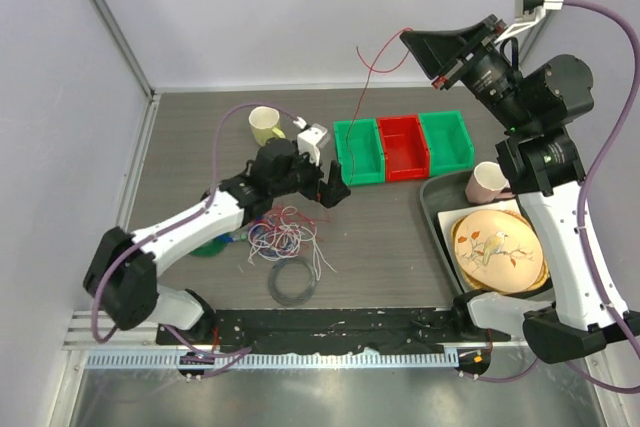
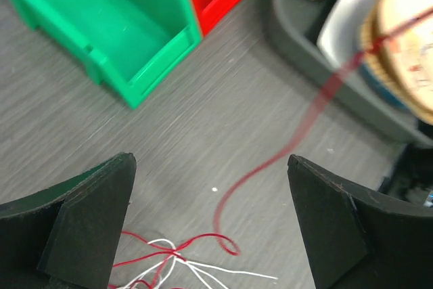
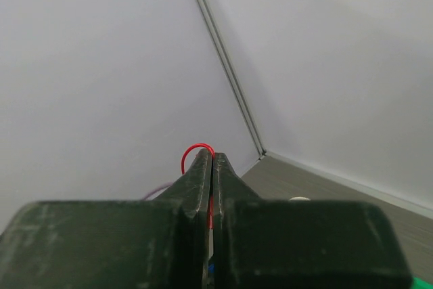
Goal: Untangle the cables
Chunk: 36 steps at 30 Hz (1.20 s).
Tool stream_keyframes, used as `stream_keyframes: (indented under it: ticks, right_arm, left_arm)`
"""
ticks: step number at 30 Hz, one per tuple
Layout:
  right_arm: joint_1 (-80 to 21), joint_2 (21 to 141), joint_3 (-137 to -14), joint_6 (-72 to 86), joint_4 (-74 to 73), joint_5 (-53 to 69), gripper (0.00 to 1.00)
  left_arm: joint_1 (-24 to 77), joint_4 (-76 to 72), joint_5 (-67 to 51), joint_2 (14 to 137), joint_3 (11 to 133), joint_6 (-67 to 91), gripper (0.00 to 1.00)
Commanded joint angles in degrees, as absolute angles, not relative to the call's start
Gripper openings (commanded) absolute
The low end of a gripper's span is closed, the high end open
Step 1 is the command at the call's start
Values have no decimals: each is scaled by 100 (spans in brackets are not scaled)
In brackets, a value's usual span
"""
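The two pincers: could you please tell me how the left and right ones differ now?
The left pincer is open and holds nothing; the right pincer is shut on the red cable. The left pincer sits low over the table, beside the tangled cables; the right pincer is raised high. Both are black.

Red cable (image 2: 318, 103): blurred along its rising stretch.
Cable tangle (image 2: 172, 258): cut off by the bottom edge.
Green ring (image 1: 207, 247): mostly hidden under left arm (image 1: 185, 224).
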State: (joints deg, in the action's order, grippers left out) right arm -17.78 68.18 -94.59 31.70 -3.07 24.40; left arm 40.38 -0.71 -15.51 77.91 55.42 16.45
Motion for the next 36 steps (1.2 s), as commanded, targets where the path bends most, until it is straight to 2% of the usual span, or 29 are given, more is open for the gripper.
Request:
stream_keyframes:
  ticks: [1, 2, 3, 4, 5, 6, 7, 8, 13, 16, 17, 18, 20, 27, 32, 36]
  right_arm:
    - [-1784, 6645, -9800, 3357, -35, 2549, 1]
    - [-1784, 6610, -9791, 3340, -26, 2540, 1]
    - [-1784, 6601, -9791, 3331, -26, 2514, 1]
    - [-1784, 6583, -9800, 3288, -52, 2409, 1]
    - [-1784, 6548, -9800, 3165, -105, 2321, 1]
    - [-1784, 6539, -9791, 3060, -288, 2216, 1]
    - [-1784, 6513, -9782, 2945, -394, 1928, 1]
    - [-1784, 6469, -9660, 2831, -483, 1768, 1]
    - [-1784, 5977, -8528, 2154, -624, 1256, 1]
    - [-1784, 5609, -7176, 2109, 102, 2185, 1]
    - [-1784, 5512, -6345, 2188, 532, 2571, 1]
    - [-1793, 5441, -5972, 2336, 1354, 3097, 1]
    - [-1810, 5327, -5153, 2636, 1966, 3497, 1]
    - [-2030, 5300, -4615, 2680, 2118, 3604, 1]
    - [-2118, 5229, -4202, 2882, 2504, 3349, 1]
    - [-2136, 5247, -4087, 3085, 2242, 3094, 1]
  left_arm:
    - [4025, -53, -766, 8419, 5809, 1739, 100]
    - [4025, -18, -878, 8646, 5844, 1766, 98]
    - [4025, -18, -1044, 8727, 5888, 1767, 90]
    - [4025, -18, -1211, 8771, 5932, 1784, 60]
    - [4025, -18, -1430, 8763, 5915, 1836, 44]
    - [4025, -18, -1441, 8702, 5889, 1976, 16]
    - [4025, -26, -1398, 8571, 5828, 2047, 5]
    - [4025, -157, -1189, 8421, 5723, 2144, 0]
    - [4017, -193, -704, 7130, 6055, 2530, 0]
    - [4017, -325, -668, 6681, 6634, 2636, 0]
    - [4017, -369, -694, 6636, 6792, 2741, 0]
    - [4025, -360, -764, 6618, 7185, 2768, 0]
    - [4017, -299, -1010, 6644, 7548, 2873, 0]
    - [4025, -378, -1301, 7031, 8507, 3409, 0]
    - [4025, -580, -1354, 7321, 8254, 3735, 0]
    - [4025, -808, -1335, 7768, 8095, 4262, 0]
